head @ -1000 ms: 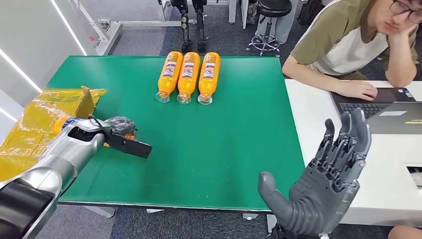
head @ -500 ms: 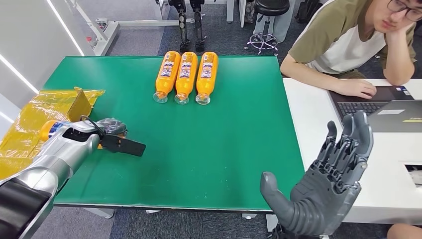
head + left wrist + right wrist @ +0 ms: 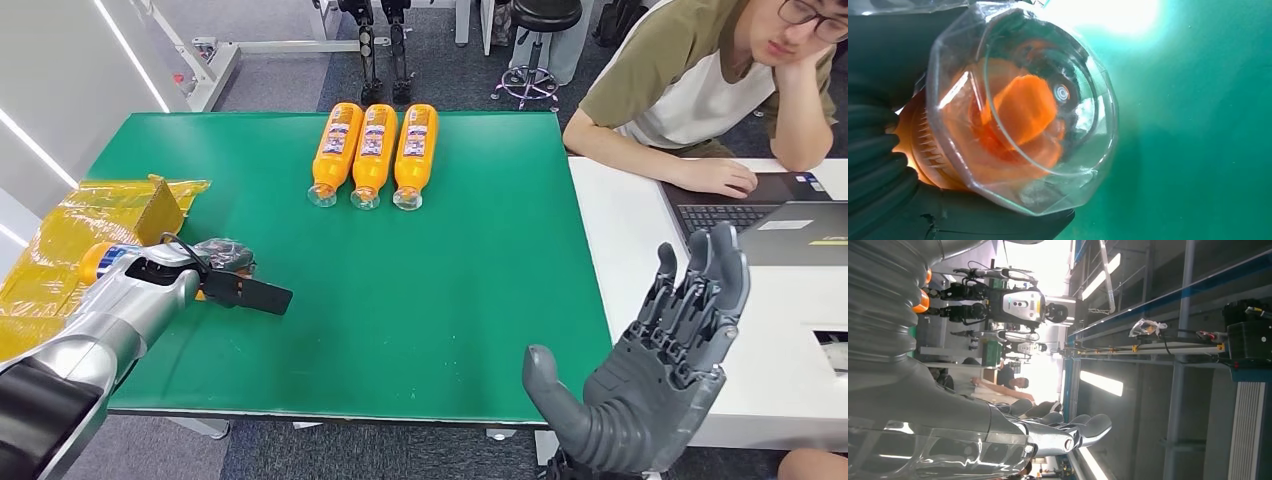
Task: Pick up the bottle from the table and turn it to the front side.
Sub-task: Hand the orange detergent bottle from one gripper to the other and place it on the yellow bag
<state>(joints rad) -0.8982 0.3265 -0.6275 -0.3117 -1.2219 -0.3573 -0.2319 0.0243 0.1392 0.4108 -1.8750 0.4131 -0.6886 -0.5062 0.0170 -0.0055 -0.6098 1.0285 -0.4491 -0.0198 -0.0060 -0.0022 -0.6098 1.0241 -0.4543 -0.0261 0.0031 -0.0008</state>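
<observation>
Green tabletop (image 3: pixel 420 300) is carrying everything. Yellow plastic wrap (image 3: pixel 60 250) is lying at its left edge with an open carton flap (image 3: pixel 160 208) sticking up. Person (image 3: pixel 700 90) is sitting at the white desk (image 3: pixel 640 240) on the right, typing on a laptop (image 3: pixel 770 215). Three orange bottles (image 3: pixel 375 152) are lying side by side at the far middle, touching, clear caps toward the robot.

Right hand (image 3: pixel 650 380) is hovering off the near right corner, palm up, fingers (image 3: pixel 700 270) spread and released, holding nothing.

Left hand (image 3: pixel 225 262) is sitting low near the wrap, fingers (image 3: pixel 878 165) clenching around the bottle (image 3: pixel 1018 110). Wrist cam is looking straight at its clear faceted cap, orange juice inside; bottle looks just above the tabletop, contact unclear.

Handling guess: full, so fairly heavy; smooth plastic with a glossy label is likely slippery, walls giving slightly under squeeze. Best hold is mid-body on the label band, not the neck. Rotating for label-front is risking slip if grip is loose
</observation>
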